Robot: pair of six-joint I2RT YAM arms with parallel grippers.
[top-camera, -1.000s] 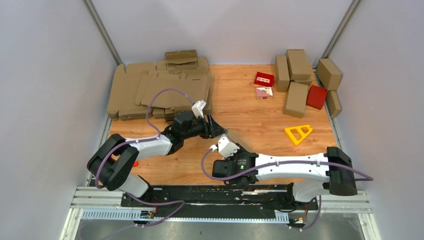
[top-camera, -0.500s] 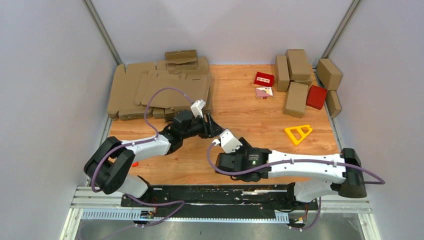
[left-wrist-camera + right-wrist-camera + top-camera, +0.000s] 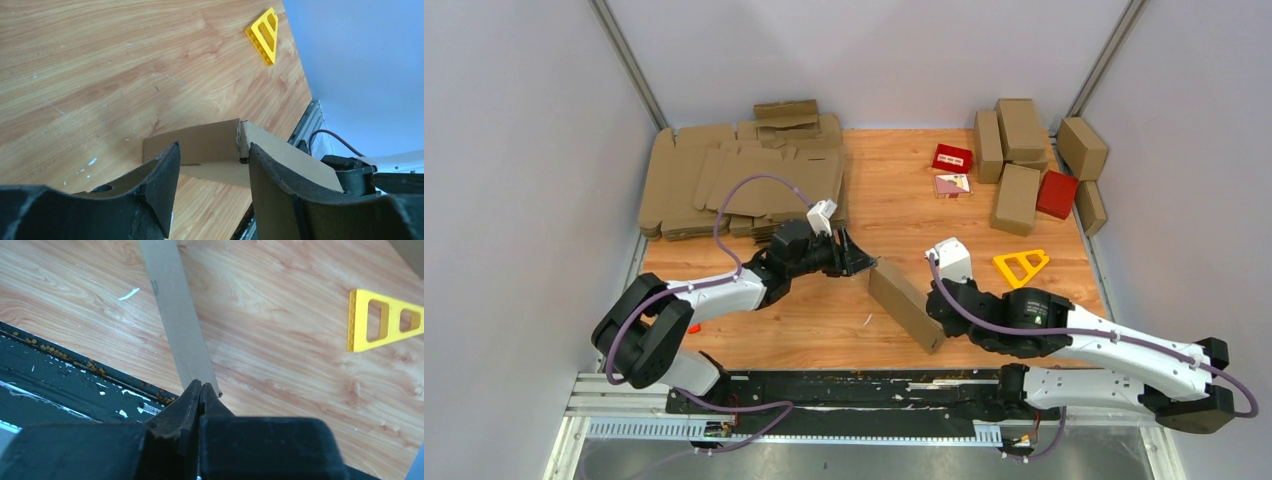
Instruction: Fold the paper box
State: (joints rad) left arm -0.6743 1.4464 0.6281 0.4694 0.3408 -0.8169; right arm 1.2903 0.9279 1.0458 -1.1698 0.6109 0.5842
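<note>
From above, you are not seeing the tips of your right gripper [image 3: 201, 390]: its own wrist is covering them where it is meeting the near end of the paper box [image 3: 907, 303]. In the right wrist view the box is running off the top edge of the picture, so you are getting only one narrow face of it. In the left wrist view one finger [image 3: 280, 195] of your left gripper [image 3: 212, 146] is blocking the stretch of the box behind it, and the box's underside is not showing in any view.

The box is closed and over the wooden table [image 3: 824, 335], slanting between the two grippers and well apart from the yellow triangle [image 3: 1020, 266].

Your left gripper is standing with its jaws partly spread, the tips sitting at either side of the box's far end; you cannot tell whether they are pressing on it. Your right gripper is showing its jaws pressed fully together, with the tips right at the box's near end. Whether any cardboard edge is being pinched between them is not clear.
</note>
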